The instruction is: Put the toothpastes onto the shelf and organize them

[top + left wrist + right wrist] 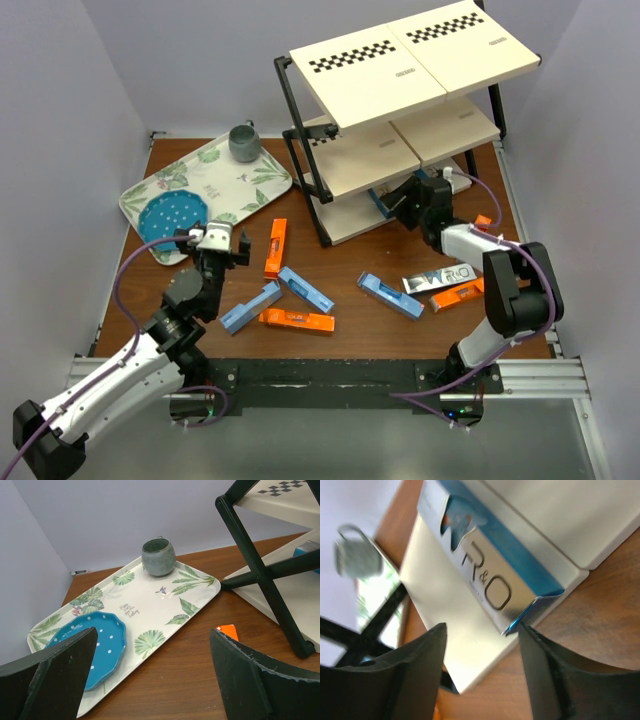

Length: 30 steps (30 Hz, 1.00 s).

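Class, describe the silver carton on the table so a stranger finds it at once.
Start at the black-framed shelf, then drop to the table in front of it, next to the right arm. There the silver carton lies beside a blue carton and an orange carton; it alone is silver-white with dark lettering.

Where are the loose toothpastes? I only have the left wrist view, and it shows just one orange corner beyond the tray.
Observer: From above, that orange carton lies just right of the left tool, and a blue carton sits lower right of it.
Operator: And the right arm?
Observer: The right tool is at the bottom board of the shelf, open, facing the end of a silver-blue carton lying there.
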Each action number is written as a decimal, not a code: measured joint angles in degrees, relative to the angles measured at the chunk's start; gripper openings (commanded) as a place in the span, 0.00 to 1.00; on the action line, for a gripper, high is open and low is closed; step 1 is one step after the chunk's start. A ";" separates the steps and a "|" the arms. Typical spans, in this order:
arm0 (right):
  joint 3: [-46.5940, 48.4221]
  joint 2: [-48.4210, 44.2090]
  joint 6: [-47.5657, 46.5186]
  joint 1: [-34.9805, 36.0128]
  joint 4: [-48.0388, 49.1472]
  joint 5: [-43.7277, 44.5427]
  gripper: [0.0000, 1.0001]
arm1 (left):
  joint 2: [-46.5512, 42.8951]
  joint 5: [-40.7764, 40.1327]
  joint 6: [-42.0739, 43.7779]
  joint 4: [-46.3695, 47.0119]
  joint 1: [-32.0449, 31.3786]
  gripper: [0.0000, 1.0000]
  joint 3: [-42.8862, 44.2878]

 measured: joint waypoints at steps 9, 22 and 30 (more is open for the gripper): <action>13.49 -9.64 -31.74 -0.68 -31.04 -0.83 0.91 | -2.75 0.63 -0.04 -0.13 0.00 0.99 0.00; 24.87 -8.02 -75.14 2.21 -68.00 3.41 0.98 | -6.69 3.52 -1.97 -2.16 0.00 0.99 0.11; 17.44 -9.25 -89.22 7.85 -73.16 8.70 0.97 | -8.48 4.52 -3.06 -2.67 0.00 0.99 0.11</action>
